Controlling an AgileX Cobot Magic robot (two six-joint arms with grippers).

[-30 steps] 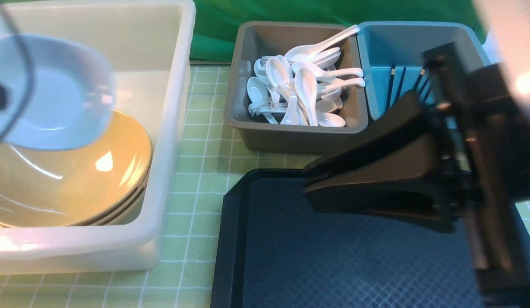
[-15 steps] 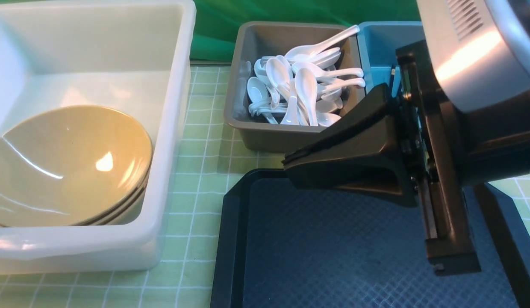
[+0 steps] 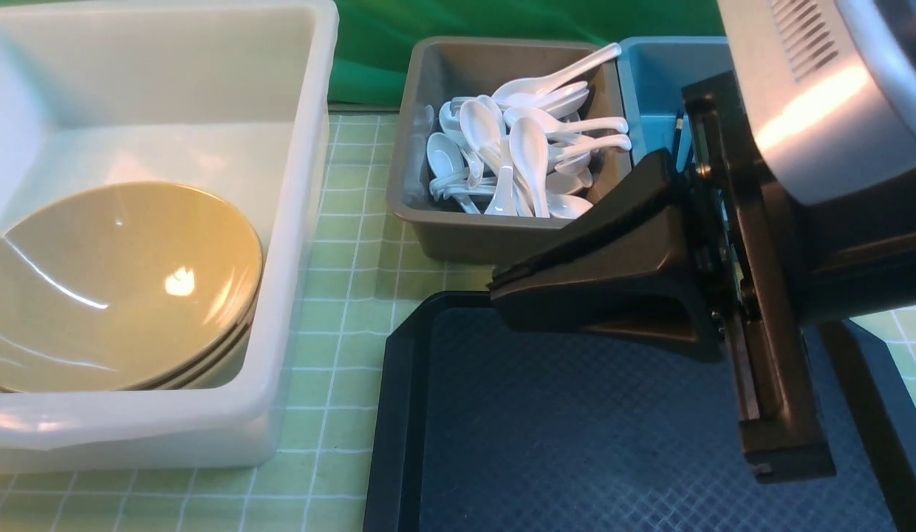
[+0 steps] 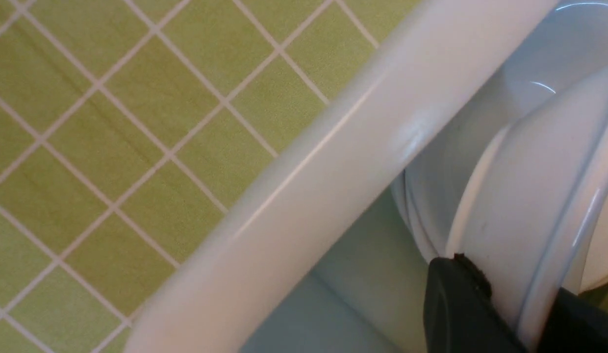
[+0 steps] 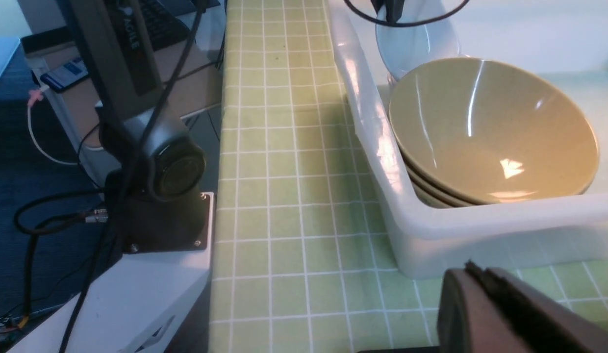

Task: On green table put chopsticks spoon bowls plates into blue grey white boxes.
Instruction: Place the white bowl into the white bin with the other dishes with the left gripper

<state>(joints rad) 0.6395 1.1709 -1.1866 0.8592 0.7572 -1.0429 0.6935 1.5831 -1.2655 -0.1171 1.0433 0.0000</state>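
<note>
Shifted toward 9 o'clock, my right gripper [image 3: 495, 284] hangs closed and empty over the tray [image 3: 576, 443]; my left gripper [image 4: 519, 314] clamps a plate [image 4: 524, 196].

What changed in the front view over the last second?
The plate, clamped in the left gripper, left the front view. The right gripper closed empty and shifted left toward the grey box. The bowls and spoons stayed put.
</note>
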